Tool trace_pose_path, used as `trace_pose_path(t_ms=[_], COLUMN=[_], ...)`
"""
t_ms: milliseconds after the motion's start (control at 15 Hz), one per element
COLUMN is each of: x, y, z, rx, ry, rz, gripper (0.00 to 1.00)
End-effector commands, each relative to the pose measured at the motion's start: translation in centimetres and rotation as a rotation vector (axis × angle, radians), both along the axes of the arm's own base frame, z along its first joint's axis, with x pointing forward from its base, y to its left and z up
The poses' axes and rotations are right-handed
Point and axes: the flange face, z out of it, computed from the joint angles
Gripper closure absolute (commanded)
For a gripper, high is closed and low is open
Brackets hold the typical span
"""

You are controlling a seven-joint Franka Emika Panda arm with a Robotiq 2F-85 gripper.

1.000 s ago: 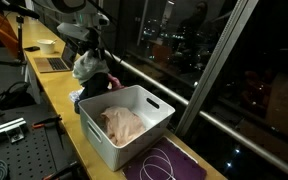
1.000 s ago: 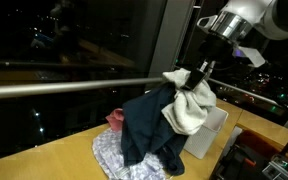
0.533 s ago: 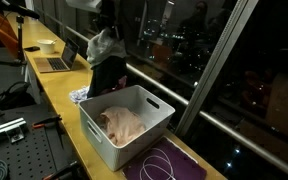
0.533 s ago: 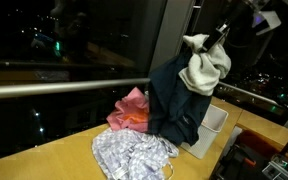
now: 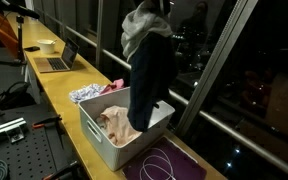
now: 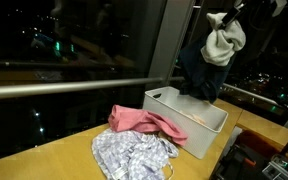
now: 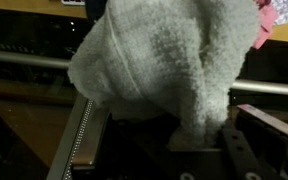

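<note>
- Hanging above the bin (image 5: 96, 138), the pincer (image 5: 161, 8) is pressed together on a bunched white cloth (image 5: 137, 30); a dark garment (image 5: 150, 85) hangs with it from the same grip.
- Whether the dark garment is itself pinched or only caught in the white cloth cannot be told.
- In the wrist view the white cloth (image 7: 169, 65) fills most of the frame, just ahead of the fingers (image 7: 234, 150).
- The dark garment's lower end reaches into the bin's mouth near its far wall; in an exterior view the garment (image 6: 199, 75) hangs over the bin's (image 6: 174, 115) far end.
- Inside the bin lies a pale beige cloth (image 5: 117, 124), crumpled across the bottom.
- A pink cloth (image 6: 136, 119) lies on the tabletop (image 5: 54, 92) against the bin's outer wall.
- A patterned cloth (image 6: 132, 155) lies crumpled just beside the pink cloth, farther from the bin.
- A purple mat (image 5: 174, 165) with a looped white cable lies on the other side of the bin.
- A laptop (image 5: 56, 62) and a white bowl (image 5: 46, 45) sit well apart from the bin, along the tabletop.
- A window rail (image 5: 234, 125) runs close behind the bin; the air above the bin is open around the hanging cloths.
</note>
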Motion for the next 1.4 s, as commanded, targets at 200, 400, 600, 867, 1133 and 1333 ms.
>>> trace_pose_path(t_ms=[200, 400, 600, 867, 1133, 1333], x=[0.6, 0.9, 0.9, 0.8, 0.7, 0.8], y=[3.0, 5.1, 6.0, 6.6, 6.9, 6.8], z=[-1.8, -2.1, -2.3, -3.3, -4.9, -6.2], rx=[0.000, -0.003, -0.002, -0.001, -0.001, 0.000], ry=[0.030, 0.043, 0.046, 0.059, 0.082, 0.102], rz=[0.043, 0.074, 0.093, 0.102, 0.106, 0.105], gripper=[1.00, 1.00, 1.00, 1.00, 1.00, 0.83])
